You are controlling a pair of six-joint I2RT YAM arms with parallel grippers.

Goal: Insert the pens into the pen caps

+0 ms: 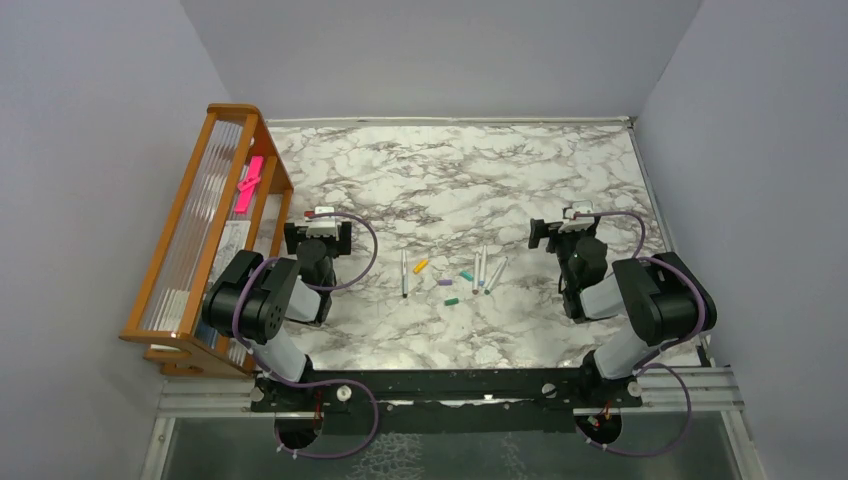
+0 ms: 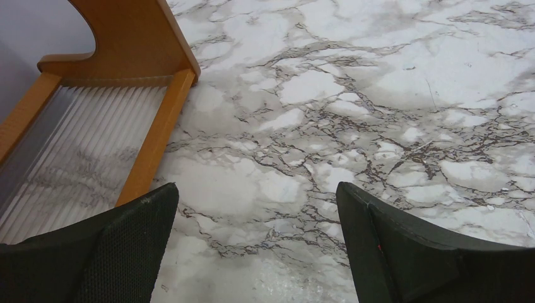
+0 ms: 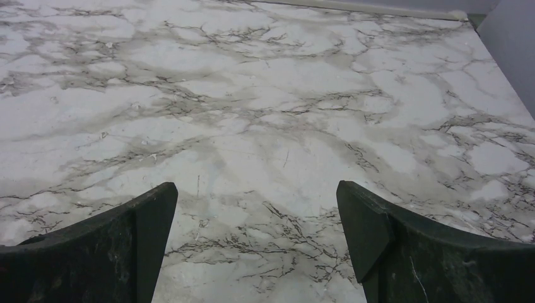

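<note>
Marble-patterned tabletop (image 1: 460,180), seen from above, with both arms mounted at its near edge. The pens and pen caps lie loose at the centre of the tabletop, between the two arms and touched by neither.

One pen (image 1: 404,274) lies alone on the left of the group, pointing roughly away from the bases. The other pens (image 1: 484,268), which look like three, lie close together on the right, nearly parallel and slightly fanned. The caps are scattered between the two:
- The orange cap (image 1: 421,266) lies just beside the lone pen.
- The pale purple cap (image 1: 445,282) lies near the middle of the group.
- The teal cap (image 1: 467,276) lies just left of the pen cluster.
- The green cap (image 1: 451,300) lies nearest the bases.

No cap sits on a pen.

The left jaws stand wide apart and hold nothing. In the left wrist view the dark fingers (image 2: 120,252) frame bare marble. The right jaws are likewise spread wide and empty. Their fingers (image 3: 113,246) also frame only the marbled surface in the right wrist view. Both sets of jaws hang well apart from the pens, one on each side of the group.

A wooden rack (image 1: 190,250) with ribbed clear panels stands along the left edge of the tabletop. Its far end (image 2: 158,132) shows just beyond the left fingers. A bright pink strip (image 1: 249,183) rests on the rack.
</note>
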